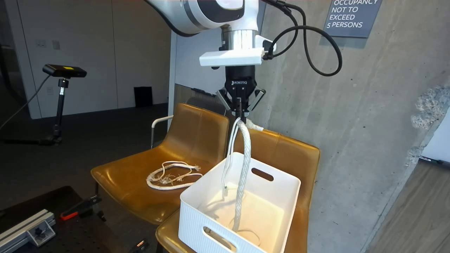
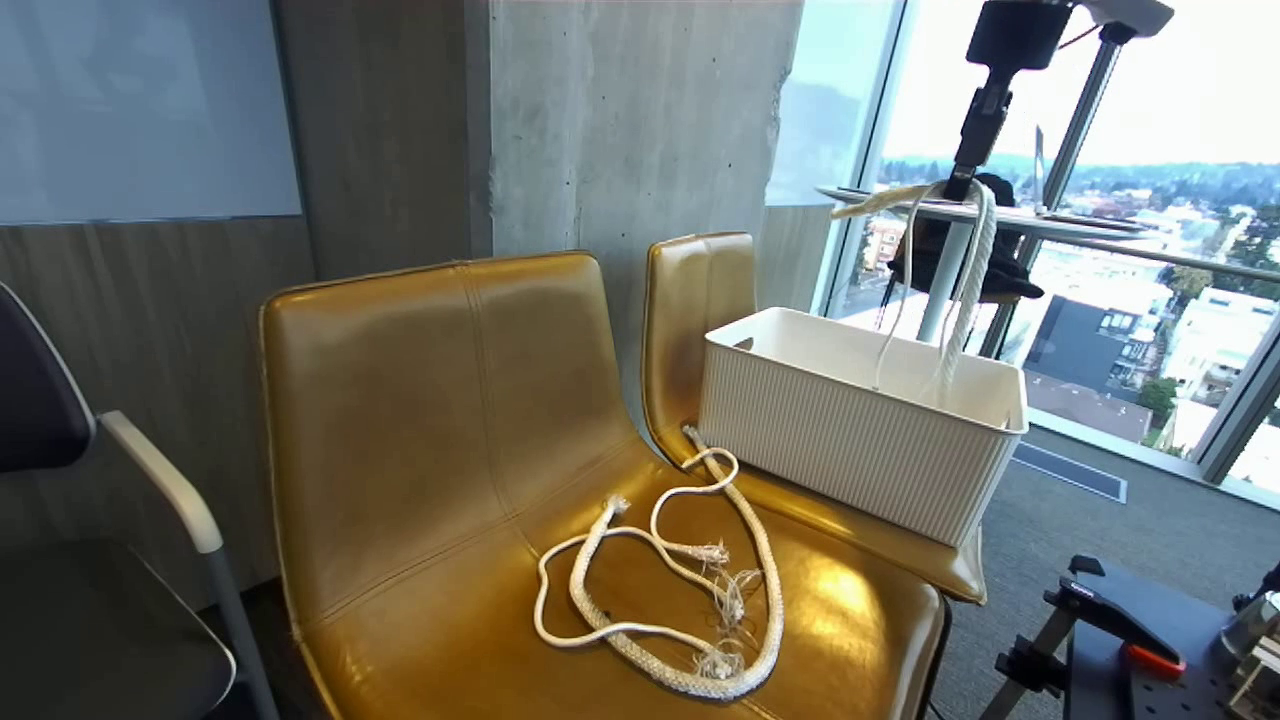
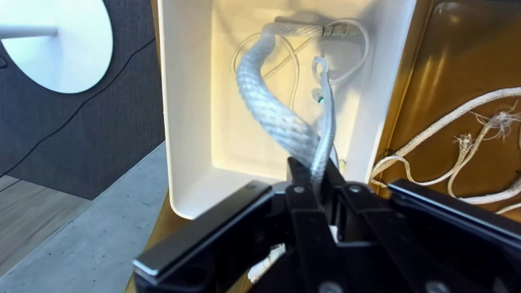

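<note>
The gripper (image 1: 240,118) points straight down over here, squeezed almost together on a thick white braided rope (image 1: 243,175). Some thin white cords (image 1: 229,158) hang from the same pinch. A short, pale rope end (image 2: 880,200) pokes out at the side of the gripper.

Just below the gripper is a white plastic bin (image 1: 190,218) with bumpy lines on its sides and long handle holes. The thick rope and the thin cords hang down into it. In the wrist view I can see the thick rope bend low in the bin, with thin cord curling next to it. I can't tell how much of it rests on the bottom.

The bin sits on a shiny brown chair (image 1: 297,154), and the back of that chair stands behind the gripper. Next to it, lower than the gripper and off to one side, is a matching brown chair (image 1: 119,175). On its seat lies a loose white rope pile (image 2: 773,590) with messy, stringy ends.

Farther behind the gripper there is a gray concrete wall (image 1: 369,105) with a sign (image 1: 351,19) on it. A black camera (image 1: 65,71) is well off to the side. In an exterior view, a round table (image 2: 1075,226) and big windows (image 2: 1190,110) are behind the gripper too.
</note>
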Controlling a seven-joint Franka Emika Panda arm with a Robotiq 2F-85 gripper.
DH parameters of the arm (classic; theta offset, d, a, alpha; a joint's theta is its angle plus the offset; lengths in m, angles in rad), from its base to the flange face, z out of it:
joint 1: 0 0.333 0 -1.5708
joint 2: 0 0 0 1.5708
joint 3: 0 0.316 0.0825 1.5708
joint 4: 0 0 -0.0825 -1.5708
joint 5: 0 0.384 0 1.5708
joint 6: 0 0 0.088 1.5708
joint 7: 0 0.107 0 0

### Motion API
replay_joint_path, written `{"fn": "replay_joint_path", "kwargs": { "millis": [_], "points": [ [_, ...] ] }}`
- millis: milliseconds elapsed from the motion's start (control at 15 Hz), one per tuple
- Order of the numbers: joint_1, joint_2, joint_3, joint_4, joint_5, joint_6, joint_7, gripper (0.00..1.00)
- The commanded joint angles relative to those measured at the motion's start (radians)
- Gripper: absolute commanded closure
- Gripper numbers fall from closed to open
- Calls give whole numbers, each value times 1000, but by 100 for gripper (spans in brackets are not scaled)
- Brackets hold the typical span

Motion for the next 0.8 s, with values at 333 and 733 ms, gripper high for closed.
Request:
{"fn": "replay_joint_path", "kwargs": {
  "millis": [333, 733],
  "points": [
    [3, 57, 14, 56, 10, 100, 10, 20],
    [113, 24, 119, -110, 41, 200, 66, 0]
  ]
}}
